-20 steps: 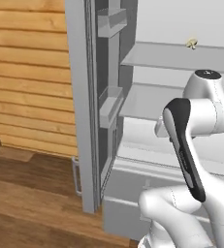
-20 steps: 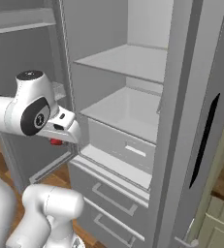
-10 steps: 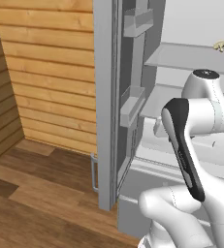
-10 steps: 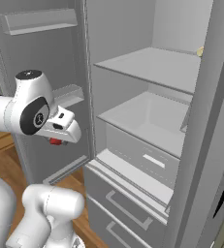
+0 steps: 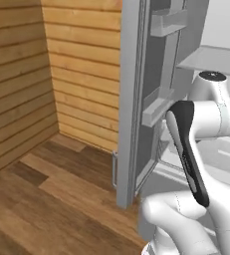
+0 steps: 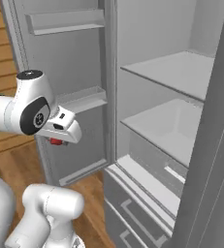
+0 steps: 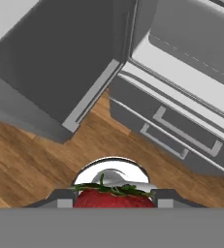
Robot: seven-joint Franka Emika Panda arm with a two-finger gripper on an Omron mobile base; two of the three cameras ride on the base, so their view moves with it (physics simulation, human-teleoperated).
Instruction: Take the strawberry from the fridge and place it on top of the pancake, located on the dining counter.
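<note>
The gripper (image 7: 112, 203) holds the strawberry (image 7: 112, 199) between its fingers at six o'clock in the hand view; the fridge (image 6: 181, 97) stands open, drawers at two o'clock.

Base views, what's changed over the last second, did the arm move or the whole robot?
The whole robot: both base pictures have shifted, so the base has been turning away from the open fridge, and the left door now sits further right in the left view. The arm kept its pose. The gripper stays shut on the strawberry, with nothing taken up or let go.
</note>
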